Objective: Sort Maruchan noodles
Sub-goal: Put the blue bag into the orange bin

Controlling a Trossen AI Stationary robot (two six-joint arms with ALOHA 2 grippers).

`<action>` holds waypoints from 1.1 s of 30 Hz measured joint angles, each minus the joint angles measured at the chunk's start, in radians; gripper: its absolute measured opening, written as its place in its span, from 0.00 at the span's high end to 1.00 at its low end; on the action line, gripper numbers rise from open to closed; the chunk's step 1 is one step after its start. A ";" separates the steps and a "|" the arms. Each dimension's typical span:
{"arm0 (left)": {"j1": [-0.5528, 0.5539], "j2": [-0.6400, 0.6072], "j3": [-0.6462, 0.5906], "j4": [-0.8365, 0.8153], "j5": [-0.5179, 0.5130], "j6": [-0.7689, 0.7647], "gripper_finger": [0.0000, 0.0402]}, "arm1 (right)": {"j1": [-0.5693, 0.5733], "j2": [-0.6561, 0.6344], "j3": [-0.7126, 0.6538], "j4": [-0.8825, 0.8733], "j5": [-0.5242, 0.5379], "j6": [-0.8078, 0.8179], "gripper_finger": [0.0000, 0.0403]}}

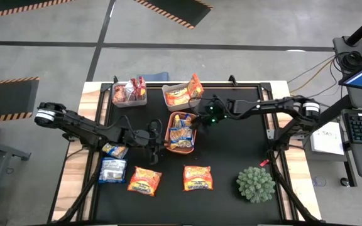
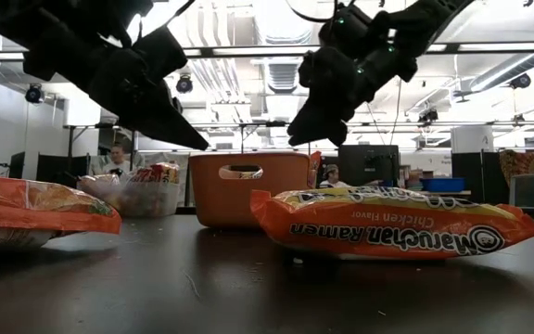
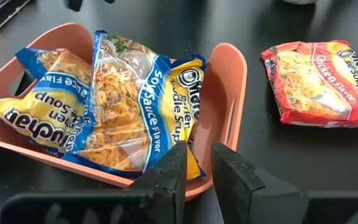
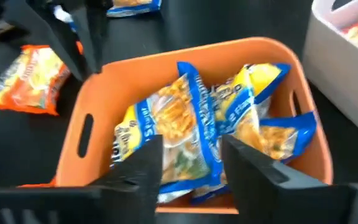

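An orange tray (image 1: 169,135) in the table's middle holds blue-and-yellow Maruchan noodle packets (image 3: 129,106), lying overlapped and leaning on its walls. My left gripper (image 3: 197,168) hovers at the tray's left wall with a narrow gap between its fingers and nothing in it. My right gripper (image 4: 191,158) hangs open above the packets (image 4: 191,118) from the tray's far right, touching nothing. A blue-and-yellow packet (image 1: 114,150), a silvery-blue one (image 1: 112,170) and two orange ones (image 1: 144,181) (image 1: 198,177) lie flat on the near table.
Against the far edge stand a clear bin (image 1: 129,93) and a white bin (image 1: 181,95), each with orange-red packets. A spiky green plant ball (image 1: 255,183) sits near the front right. The black mat right of the tray is bare.
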 joint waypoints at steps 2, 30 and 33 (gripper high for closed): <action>0.000 0.000 -0.003 0.010 0.000 -0.009 0.87 | 0.000 0.005 0.020 -0.046 0.009 -0.021 0.56; -0.001 0.000 -0.055 0.118 -0.034 -0.087 0.88 | 0.014 0.193 0.074 -0.021 -0.053 -0.017 0.78; -0.001 0.000 -0.055 0.122 -0.095 -0.096 0.88 | 0.021 0.193 0.073 -0.022 -0.056 -0.038 0.90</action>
